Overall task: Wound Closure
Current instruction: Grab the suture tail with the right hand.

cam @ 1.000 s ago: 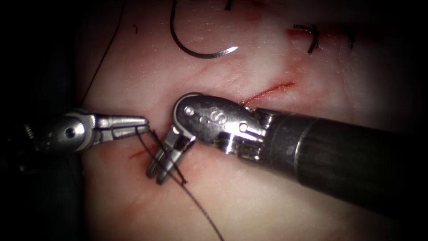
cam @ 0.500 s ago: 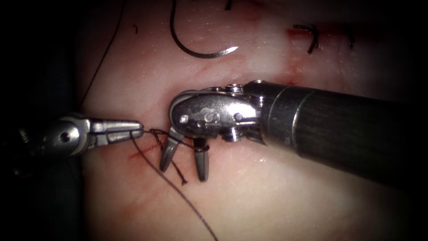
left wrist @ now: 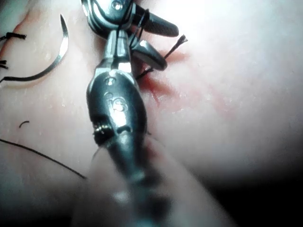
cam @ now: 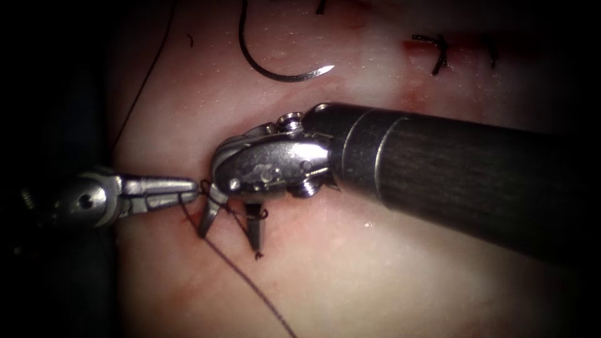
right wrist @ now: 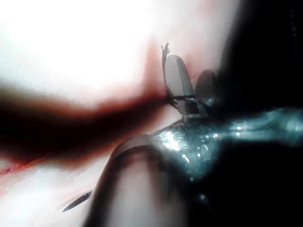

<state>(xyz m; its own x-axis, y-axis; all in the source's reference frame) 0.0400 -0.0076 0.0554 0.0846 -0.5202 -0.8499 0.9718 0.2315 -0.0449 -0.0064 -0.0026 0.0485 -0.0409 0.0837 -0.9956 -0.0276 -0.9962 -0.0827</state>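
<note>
Steel needle (cam: 275,66) loose on tissue (cam: 350,269), stitches (cam: 438,53) beyond, left tool (cam: 188,186) gripping thread (cam: 244,281)

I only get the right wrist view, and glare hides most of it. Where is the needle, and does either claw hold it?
Observer: Neither holds it. The needle lies free on the tissue, above both tools in the endoscope view, not in the tissue.
Operator: What has the left claw got?
Observer: The left claw is shut on the thread, close beside your tool.
Operator: And mine?
Observer: The right claw is open and grips nothing; thread is wrapped round it.
</note>
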